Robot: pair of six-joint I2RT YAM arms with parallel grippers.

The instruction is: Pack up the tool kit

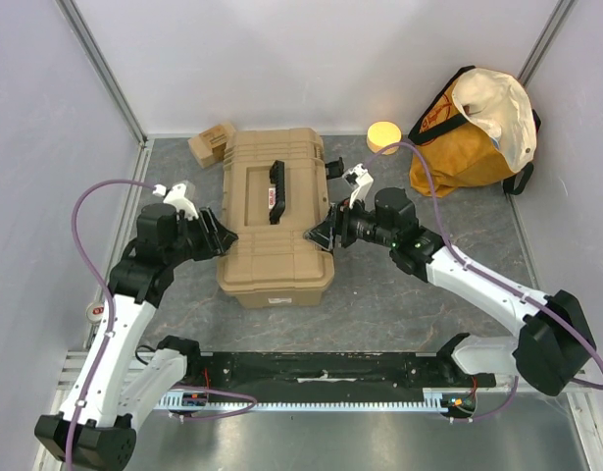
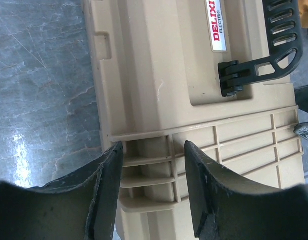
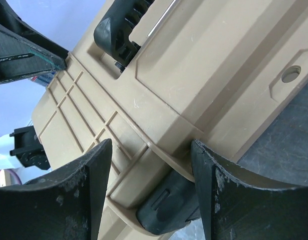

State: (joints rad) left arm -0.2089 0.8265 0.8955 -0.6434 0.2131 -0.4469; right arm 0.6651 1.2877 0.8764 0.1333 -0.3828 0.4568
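Observation:
The tool kit [image 1: 272, 221], a tan hard-plastic box with a black handle [image 1: 276, 191], lies with its lid facing up in the middle of the table. My left gripper [image 1: 226, 238] is at its left edge. In the left wrist view this gripper [image 2: 154, 155] is open, its jaws straddling a ribbed tan lug [image 2: 146, 175] on the box rim. My right gripper [image 1: 318, 234] is at the right edge. The right wrist view shows it [image 3: 151, 150] open around a black latch [image 3: 166, 210], with the right finger against the rim ledge. The red-white label [image 2: 217, 25] shows on the lid.
An orange-yellow cloth bag [image 1: 477, 128] stands at the back right, with a round yellow object [image 1: 382, 134] beside it. A small tan block [image 1: 211, 142] lies behind the box's left corner. Walls close in the table on the left, back and right.

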